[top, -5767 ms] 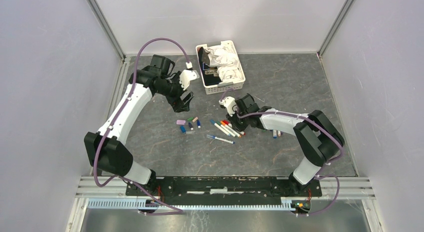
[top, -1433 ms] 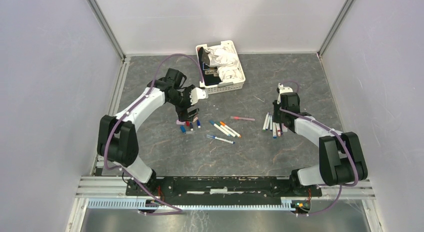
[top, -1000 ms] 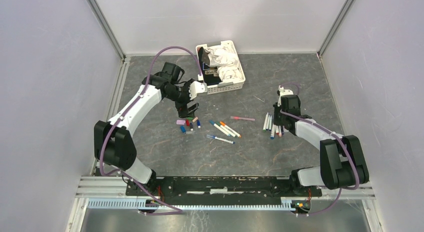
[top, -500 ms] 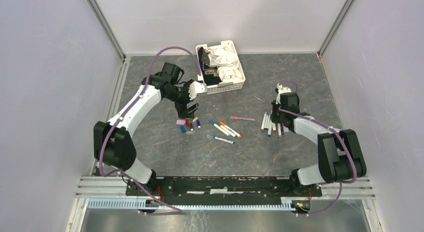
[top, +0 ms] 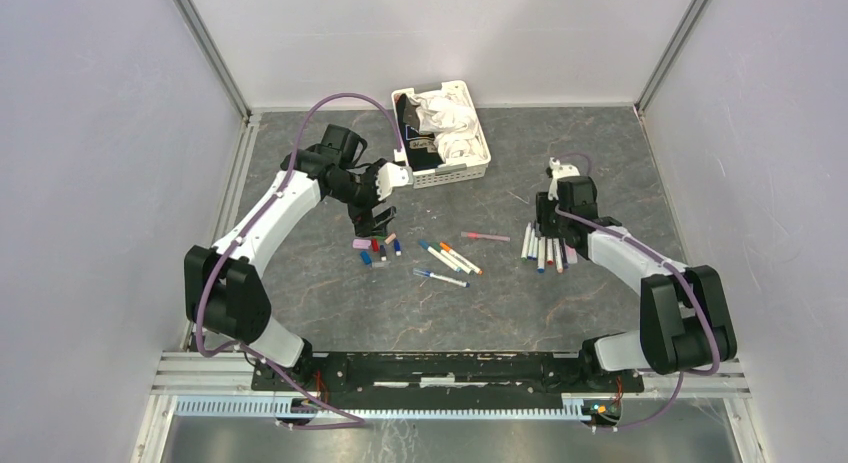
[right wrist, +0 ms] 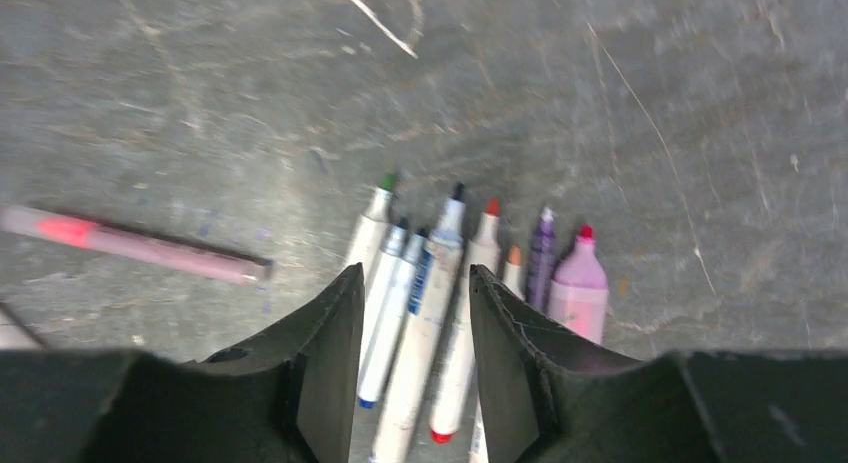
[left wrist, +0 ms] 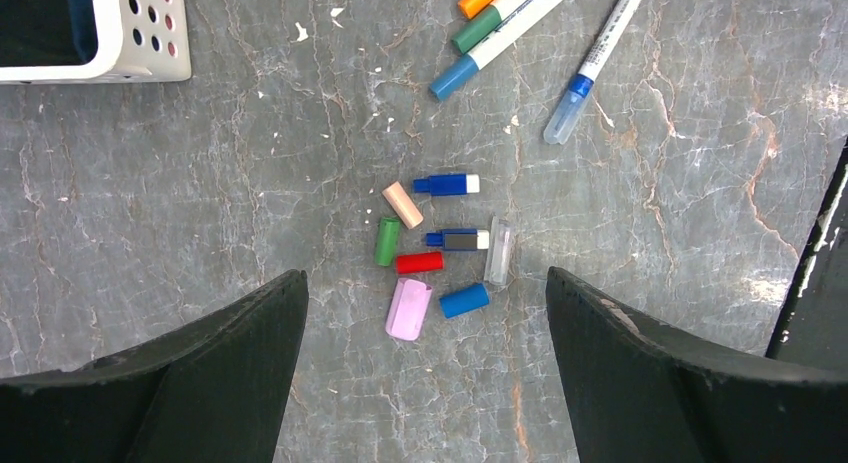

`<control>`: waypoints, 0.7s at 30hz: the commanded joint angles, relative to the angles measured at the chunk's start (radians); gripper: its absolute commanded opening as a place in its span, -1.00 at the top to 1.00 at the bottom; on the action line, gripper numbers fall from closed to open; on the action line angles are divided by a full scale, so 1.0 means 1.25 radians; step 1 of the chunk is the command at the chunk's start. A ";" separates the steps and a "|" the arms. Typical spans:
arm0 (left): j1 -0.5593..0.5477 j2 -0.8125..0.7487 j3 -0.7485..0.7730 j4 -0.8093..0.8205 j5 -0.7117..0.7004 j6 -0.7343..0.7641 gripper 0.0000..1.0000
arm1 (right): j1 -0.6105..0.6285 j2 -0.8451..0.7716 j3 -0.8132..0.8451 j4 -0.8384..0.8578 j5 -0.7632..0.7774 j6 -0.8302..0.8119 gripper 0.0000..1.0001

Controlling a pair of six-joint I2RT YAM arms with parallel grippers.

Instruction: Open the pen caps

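Several loose pen caps in pink, blue, red, green and peach lie in a small cluster on the grey table. My left gripper hovers right above them, jaws wide open and empty. Three pens with caps on lie to their right, one more nearer, and a pink pen further right. My right gripper stands open over a row of uncapped white pens; its jaws straddle the middle ones without gripping any.
A white slotted basket with crumpled cloth stands at the back centre; its corner shows in the left wrist view. A purple highlighter lies at the right end of the pen row. The pink pen lies left of my right gripper.
My right gripper's jaws have parted and the gripper has shifted to the right, over the pen row. The left arm has stayed over the caps.
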 commanded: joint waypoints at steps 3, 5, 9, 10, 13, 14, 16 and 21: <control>0.002 -0.025 0.041 -0.003 0.011 -0.058 -0.87 | 0.071 -0.001 0.096 0.001 -0.015 -0.051 -0.01; 0.009 -0.028 0.049 -0.002 0.011 -0.072 -0.89 | 0.093 0.016 0.107 0.019 -0.069 -0.087 -0.04; 0.017 -0.034 0.074 -0.002 -0.004 -0.097 -0.92 | 0.160 0.095 0.167 -0.014 -0.111 -0.186 -0.08; 0.019 -0.035 0.077 -0.002 -0.005 -0.102 -0.93 | 0.175 0.121 0.186 -0.021 -0.126 -0.207 -0.08; 0.025 -0.044 0.081 0.005 -0.007 -0.115 -0.96 | 0.202 0.186 0.234 -0.055 -0.173 -0.255 -0.08; 0.026 -0.048 0.080 0.012 -0.012 -0.122 -0.97 | 0.207 0.201 0.243 -0.060 -0.186 -0.264 -0.08; 0.032 -0.058 0.079 0.026 -0.022 -0.138 -0.99 | 0.215 0.225 0.248 -0.061 -0.219 -0.286 -0.09; 0.053 -0.076 0.072 0.051 -0.032 -0.155 -1.00 | 0.227 0.274 0.264 -0.079 -0.226 -0.317 -0.08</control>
